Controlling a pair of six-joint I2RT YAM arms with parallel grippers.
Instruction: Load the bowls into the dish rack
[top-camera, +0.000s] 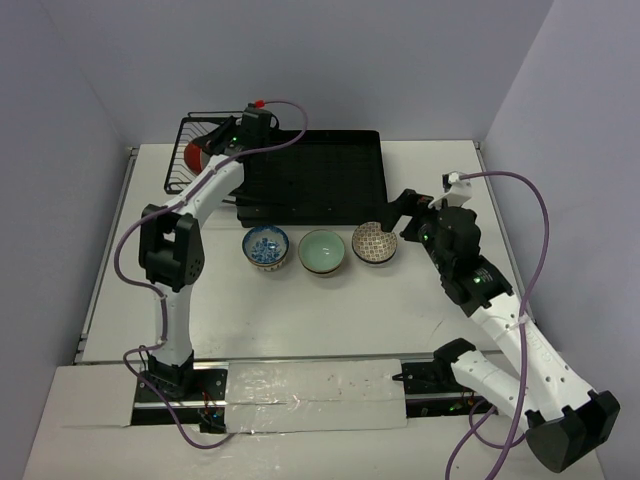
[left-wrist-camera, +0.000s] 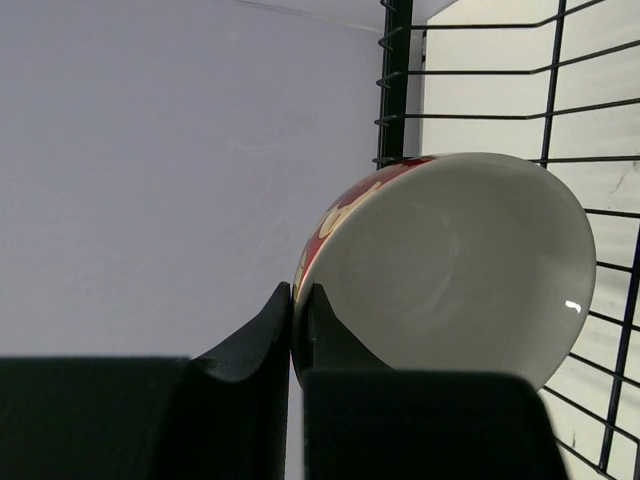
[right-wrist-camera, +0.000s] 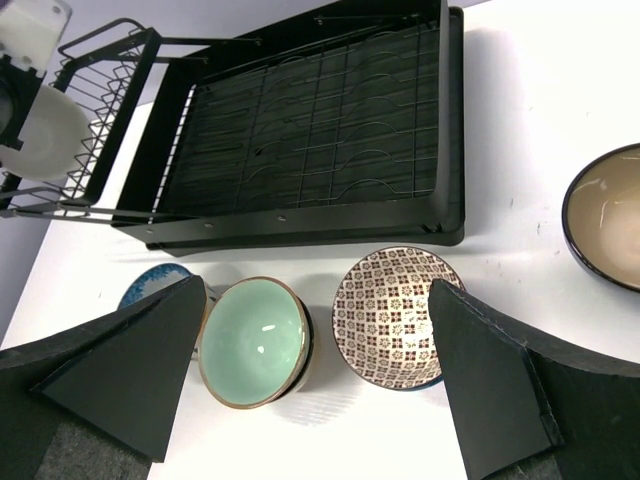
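Observation:
The black dish rack (top-camera: 310, 175) lies at the back, with its wire basket (top-camera: 185, 135) at its left end. My left gripper (top-camera: 222, 148) is shut on the rim of a red-and-white bowl (left-wrist-camera: 460, 270) and holds it tilted on edge inside the basket (left-wrist-camera: 400, 100). Three bowls stand in a row in front of the rack: blue-patterned (top-camera: 266, 247), pale green (top-camera: 322, 251) and brown-patterned (top-camera: 374, 242). My right gripper (right-wrist-camera: 315, 290) is open in the air near the brown-patterned bowl (right-wrist-camera: 390, 315), holding nothing.
A dark bowl with a beige inside (right-wrist-camera: 610, 215) sits on the table to the right of the rack; the right arm hides it in the top view. The rack's ridged tray (right-wrist-camera: 310, 120) holds no bowl. Grey walls close in the table on three sides.

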